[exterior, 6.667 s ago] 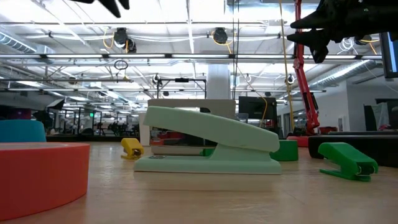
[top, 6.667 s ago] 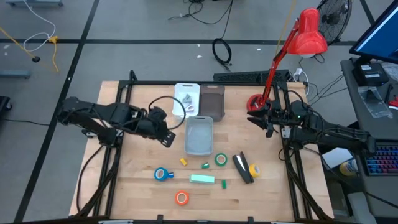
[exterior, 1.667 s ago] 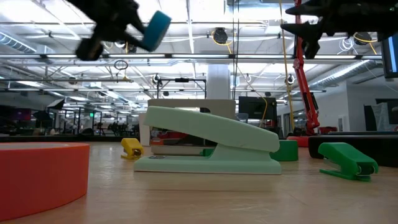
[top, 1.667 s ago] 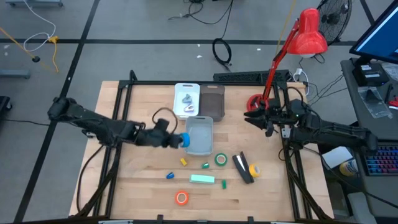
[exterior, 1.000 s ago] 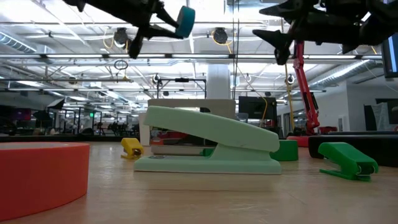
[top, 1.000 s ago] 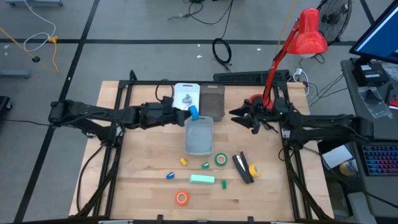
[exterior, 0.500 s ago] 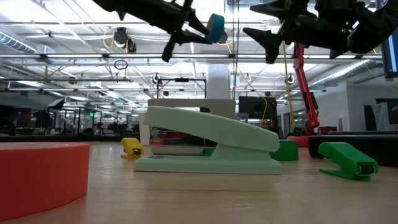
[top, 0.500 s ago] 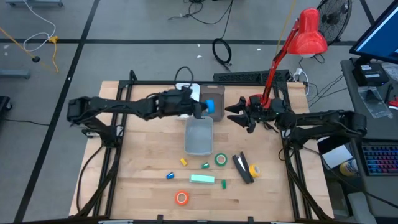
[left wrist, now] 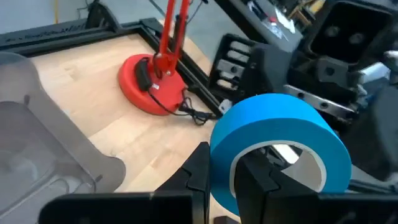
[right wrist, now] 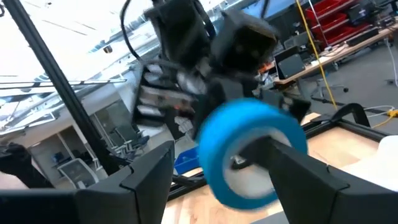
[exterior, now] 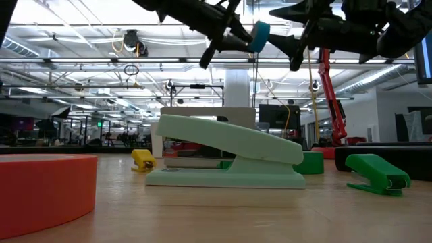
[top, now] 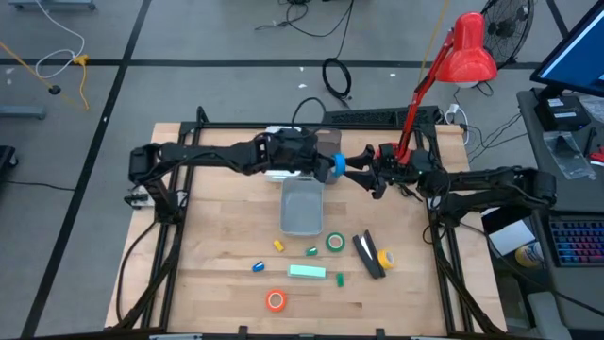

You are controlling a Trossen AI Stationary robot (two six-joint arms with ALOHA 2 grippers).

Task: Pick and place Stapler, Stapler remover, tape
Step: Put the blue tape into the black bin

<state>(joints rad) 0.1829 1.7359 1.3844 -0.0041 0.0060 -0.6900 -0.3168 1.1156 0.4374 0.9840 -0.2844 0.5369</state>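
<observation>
Two arms meet above the far middle of the table point(top: 208, 246). The left gripper point(top: 330, 166) holds the blue tape roll point(top: 337, 166) in the air, clamped across the ring's wall, one finger inside the hole and one outside, as the left wrist view shows point(left wrist: 277, 152). The roll hangs just past the right edge of the dark gray bin point(top: 324, 144), above bare wood. The right gripper point(top: 360, 176) points at the roll from the other side with its fingers spread apart; in the right wrist view the two dark fingers point(right wrist: 149, 171) frame the blue roll point(right wrist: 252, 149), and I cannot tell whether they touch it. In the low view the roll point(exterior: 258, 35) sits high up between the two grippers.

Near the front of the table lie the rest: the mint green stapler point(top: 307, 272), the orange tape roll point(top: 276, 300) at the front edge, the green tape roll point(top: 335, 243) just below the clear gray tray point(top: 302, 206), and the yellow-orange tape roll point(top: 385, 257) touching a black stapler point(top: 367, 254). A small green staple remover point(top: 340, 278) lies just right of the mint stapler. A red desk lamp point(top: 469, 47) stands at the far right corner.
</observation>
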